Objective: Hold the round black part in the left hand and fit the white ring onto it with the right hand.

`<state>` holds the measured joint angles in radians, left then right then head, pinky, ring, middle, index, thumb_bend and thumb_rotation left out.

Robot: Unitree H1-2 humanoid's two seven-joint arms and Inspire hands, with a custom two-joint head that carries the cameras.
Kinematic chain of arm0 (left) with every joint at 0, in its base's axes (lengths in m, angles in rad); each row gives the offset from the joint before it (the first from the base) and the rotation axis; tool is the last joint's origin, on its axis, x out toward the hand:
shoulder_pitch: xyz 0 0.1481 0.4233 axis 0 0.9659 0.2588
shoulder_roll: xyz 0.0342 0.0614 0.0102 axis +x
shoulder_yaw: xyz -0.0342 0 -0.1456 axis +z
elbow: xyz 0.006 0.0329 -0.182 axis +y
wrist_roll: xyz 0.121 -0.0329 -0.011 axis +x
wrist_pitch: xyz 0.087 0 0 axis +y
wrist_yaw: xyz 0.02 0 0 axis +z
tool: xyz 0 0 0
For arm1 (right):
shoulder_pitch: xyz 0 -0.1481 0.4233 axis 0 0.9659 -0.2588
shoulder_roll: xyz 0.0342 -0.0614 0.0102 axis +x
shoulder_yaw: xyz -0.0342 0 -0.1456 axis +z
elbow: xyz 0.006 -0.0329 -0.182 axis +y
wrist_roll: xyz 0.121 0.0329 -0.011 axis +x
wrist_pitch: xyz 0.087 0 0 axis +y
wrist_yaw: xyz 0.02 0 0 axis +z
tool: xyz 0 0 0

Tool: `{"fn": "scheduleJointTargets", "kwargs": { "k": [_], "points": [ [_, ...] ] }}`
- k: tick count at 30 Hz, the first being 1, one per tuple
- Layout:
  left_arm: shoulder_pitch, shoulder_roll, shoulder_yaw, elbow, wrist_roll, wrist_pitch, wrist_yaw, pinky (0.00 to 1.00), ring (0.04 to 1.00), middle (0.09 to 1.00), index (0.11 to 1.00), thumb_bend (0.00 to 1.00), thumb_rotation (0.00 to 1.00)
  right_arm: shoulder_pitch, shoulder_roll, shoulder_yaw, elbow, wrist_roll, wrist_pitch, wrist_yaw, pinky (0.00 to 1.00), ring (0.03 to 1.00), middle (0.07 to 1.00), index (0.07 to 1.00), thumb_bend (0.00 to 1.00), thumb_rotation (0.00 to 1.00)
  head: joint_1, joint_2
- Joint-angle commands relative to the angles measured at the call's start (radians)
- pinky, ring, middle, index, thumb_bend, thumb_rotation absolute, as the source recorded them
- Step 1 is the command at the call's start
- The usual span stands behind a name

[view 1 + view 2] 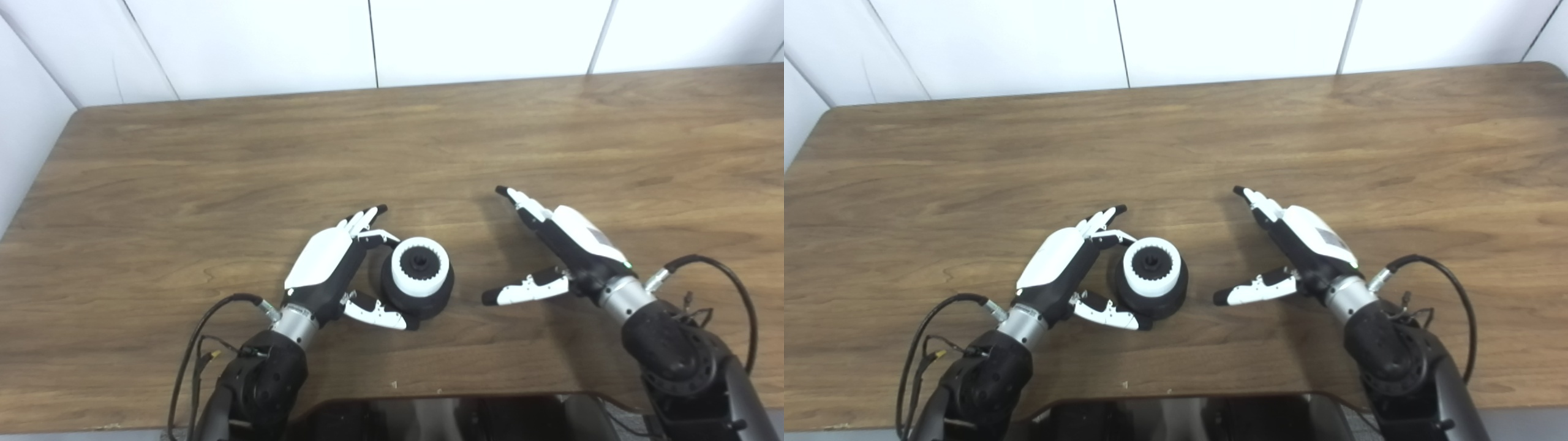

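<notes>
Low in the frame's centre, the white ring [420, 267] sits fitted on the round black part [418, 291] on the table [184, 184]. The left hand [334, 269] cups the part loosely, fingers spread around it. The right hand [554, 248], lower right, lies released, holding nothing.

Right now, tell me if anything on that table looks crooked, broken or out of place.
Nothing stands out. The white ring sits level on the round black part, which stands on the table beside the left hand. The right hand is open and apart.
</notes>
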<state>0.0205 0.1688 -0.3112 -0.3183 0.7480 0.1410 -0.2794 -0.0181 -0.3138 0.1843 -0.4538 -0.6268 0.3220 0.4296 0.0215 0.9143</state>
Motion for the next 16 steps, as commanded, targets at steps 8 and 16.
{"fn": "scheduleJointTargets", "kwargs": {
  "k": [8,16],
  "points": [
    [-0.031,0.0,0.008,-0.014,-0.005,-0.025,0.035,1.0,1.0,1.0,0.625,1.0,0.3,-0.032,-0.027,-0.013,-0.028,0.049,-0.021,-0.019,1.0,1.0,1.0,1.0,1.0,0.44,-0.001,0.003],
    [-0.033,-0.003,0.006,-0.019,0.002,-0.016,0.028,1.0,1.0,1.0,0.626,1.0,0.3,-0.026,-0.029,-0.005,-0.034,0.043,-0.017,-0.014,1.0,1.0,1.0,1.0,1.0,0.44,-0.001,0.006]
  ]
}}
